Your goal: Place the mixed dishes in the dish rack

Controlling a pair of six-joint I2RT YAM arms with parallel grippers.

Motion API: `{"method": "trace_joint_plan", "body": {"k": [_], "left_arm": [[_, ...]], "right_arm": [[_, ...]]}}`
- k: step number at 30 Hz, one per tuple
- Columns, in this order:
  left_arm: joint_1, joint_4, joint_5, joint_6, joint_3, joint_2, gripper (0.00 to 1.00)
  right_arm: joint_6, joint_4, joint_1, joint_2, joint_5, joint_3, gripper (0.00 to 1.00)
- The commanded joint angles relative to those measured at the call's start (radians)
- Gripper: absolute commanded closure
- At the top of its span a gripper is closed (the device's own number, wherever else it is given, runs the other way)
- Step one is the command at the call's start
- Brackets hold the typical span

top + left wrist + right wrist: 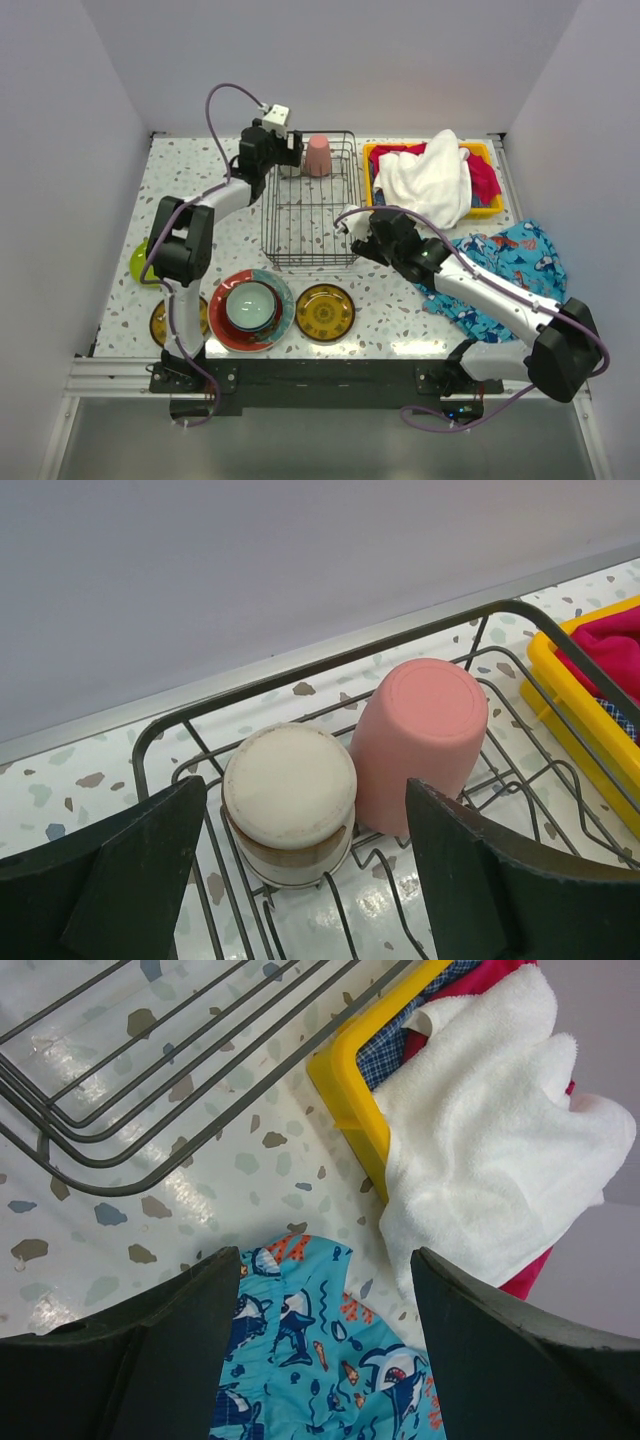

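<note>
The dark wire dish rack (310, 215) stands at the middle back. Inside its far end a pink cup (317, 155) stands upside down, and next to it a cream-based cup with a metallic rim (290, 800), also upside down. In the left wrist view the pink cup (420, 745) is right of the cream one. My left gripper (287, 152) is open and empty, just above the cream cup (305, 880). My right gripper (353, 230) is open and empty by the rack's right front corner. A pale green bowl (251, 305) sits on the red teal-rimmed plate (222, 330). An amber plate (325, 311) lies to its right.
A second amber plate (163, 322) and a lime-green plate (139, 263) lie partly hidden behind the left arm. A yellow bin (371, 165) with a white towel (435, 180) stands right of the rack. The blue fish-print cloth (510, 262) lies under my right gripper (325, 1345).
</note>
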Motion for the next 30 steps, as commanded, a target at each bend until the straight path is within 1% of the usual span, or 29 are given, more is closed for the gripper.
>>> {"method": "trace_joint_plan", "body": {"k": [1,5,7,8,11,12,14,15,16,17,18,19,20,21,22,23,24,25,26,27,28,30], "left_arm": [[-0.012,-0.022,-0.002,-0.017,0.041,-0.059,0.14],[-0.009,-0.07,-0.059,-0.003,0.09,-0.105,0.13],[-0.003,-0.094,-0.068,0.021,0.11,-0.154,0.13],[0.011,-0.104,-0.108,0.024,0.113,-0.172,0.13],[0.04,-0.171,-0.116,0.029,0.117,-0.264,0.13],[0.043,-0.221,-0.114,0.038,0.106,-0.293,0.13],[0.054,-0.277,-0.079,0.09,0.074,-0.388,0.13],[0.057,-0.359,-0.067,0.127,0.04,-0.422,0.13],[0.067,-0.407,-0.015,0.146,0.02,-0.491,0.13],[0.074,-0.451,-0.001,0.159,0.0,-0.527,0.13],[0.081,-0.589,0.013,0.173,-0.029,-0.589,0.13],[0.119,-0.654,0.075,0.181,-0.04,-0.616,0.16],[0.138,-0.785,0.103,0.195,-0.054,-0.639,0.16],[0.161,-0.85,0.13,0.21,-0.057,-0.671,0.17],[0.213,-0.911,0.184,0.225,-0.063,-0.683,0.17],[0.241,-1.02,0.202,0.262,-0.075,-0.692,0.18],[0.273,-1.073,0.219,0.288,-0.081,-0.699,0.19],[0.337,-1.125,0.27,0.32,-0.084,-0.703,0.22],[0.371,-1.195,0.3,0.389,-0.109,-0.705,0.22],[0.399,-1.231,0.32,0.42,-0.12,-0.706,0.22],[0.451,-1.257,0.338,0.442,-0.133,-0.708,0.23],[0.495,-1.303,0.364,0.506,-0.187,-0.7,0.23]], "right_arm": [[0.005,0.021,-0.002,-0.068,-0.016,0.0,0.27],[0.035,0.038,-0.001,-0.085,-0.019,-0.011,0.27],[0.081,0.046,-0.001,-0.079,-0.028,0.014,0.27],[0.1,0.059,-0.001,-0.068,-0.031,0.024,0.27],[0.17,0.079,-0.004,-0.03,-0.045,0.083,0.27],[0.208,0.079,-0.004,-0.014,-0.056,0.122,0.27],[0.252,0.046,-0.006,0.013,-0.114,0.172,0.25],[0.291,0.029,-0.004,0.05,-0.143,0.226,0.24],[0.308,0.009,-0.006,0.064,-0.193,0.253,0.24],[0.325,-0.017,-0.006,0.079,-0.226,0.274,0.23],[0.356,-0.025,-0.006,0.093,-0.255,0.303,0.23],[0.37,-0.034,-0.006,0.096,-0.317,0.314,0.21],[0.393,-0.04,-0.006,0.099,-0.347,0.324,0.21],[0.405,-0.049,-0.007,0.111,-0.37,0.345,0.2],[0.413,-0.071,-0.006,0.118,-0.396,0.354,0.2],[0.428,-0.082,-0.006,0.124,-0.422,0.373,0.2],[0.433,-0.094,-0.007,0.139,-0.437,0.382,0.2],[0.434,-0.132,-0.007,0.147,-0.454,0.393,0.2],[0.433,-0.16,-0.007,0.157,-0.48,0.403,0.2],[0.434,-0.189,-0.009,0.167,-0.491,0.428,0.2],[0.439,-0.242,-0.01,0.18,-0.502,0.434,0.2],[0.45,-0.301,-0.016,0.187,-0.554,0.434,0.21]]}}
